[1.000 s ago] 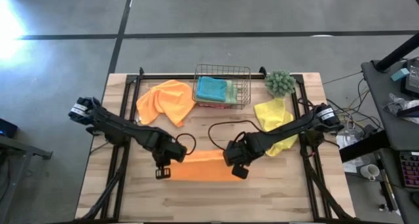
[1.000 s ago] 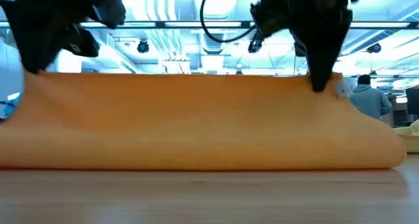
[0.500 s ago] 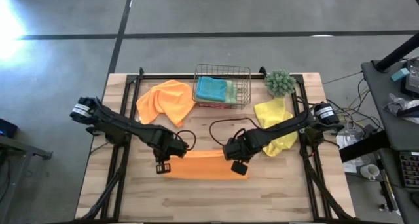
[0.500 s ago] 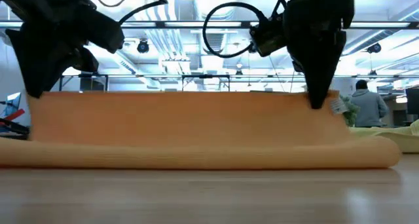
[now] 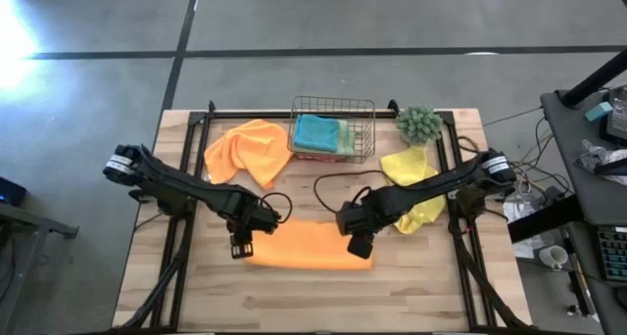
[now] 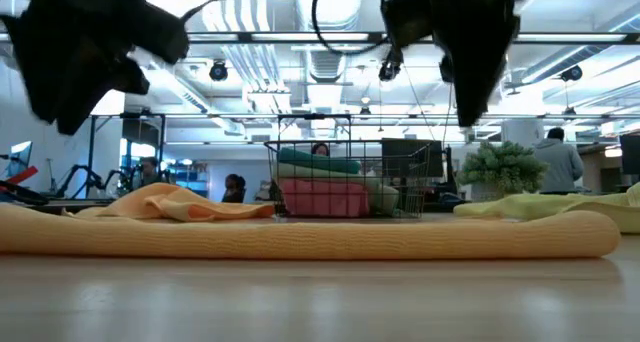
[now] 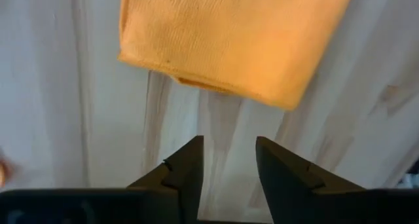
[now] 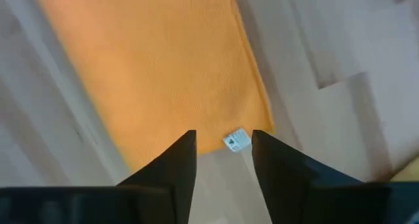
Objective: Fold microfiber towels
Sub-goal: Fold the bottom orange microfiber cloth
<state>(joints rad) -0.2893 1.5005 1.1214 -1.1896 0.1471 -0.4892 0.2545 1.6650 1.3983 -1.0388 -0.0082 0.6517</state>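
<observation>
A folded orange microfiber towel (image 5: 309, 247) lies flat on the table near its front middle, a low band in the low view (image 6: 300, 237). My left gripper (image 5: 240, 247) hovers open just off the towel's left end (image 7: 229, 40), with nothing between its fingers. Above the towel's right end (image 8: 163, 73), where a small white tag (image 8: 237, 140) shows, my right gripper (image 5: 360, 245) is open too. Both grippers are clear of the cloth in the low view.
A second orange towel (image 5: 250, 151) lies crumpled at the back left. The copper wire basket (image 5: 333, 129) at the back middle holds teal, green and pink towels. A yellow towel (image 5: 411, 183) lies under the right arm, behind it a green fuzzy plant (image 5: 419, 122).
Both grippers have opened and let go of the orange towel's raised edge. That edge, held up like a curtain a second ago, has dropped onto the layer beneath, so the towel now lies flat. Both grippers have barely changed height.
</observation>
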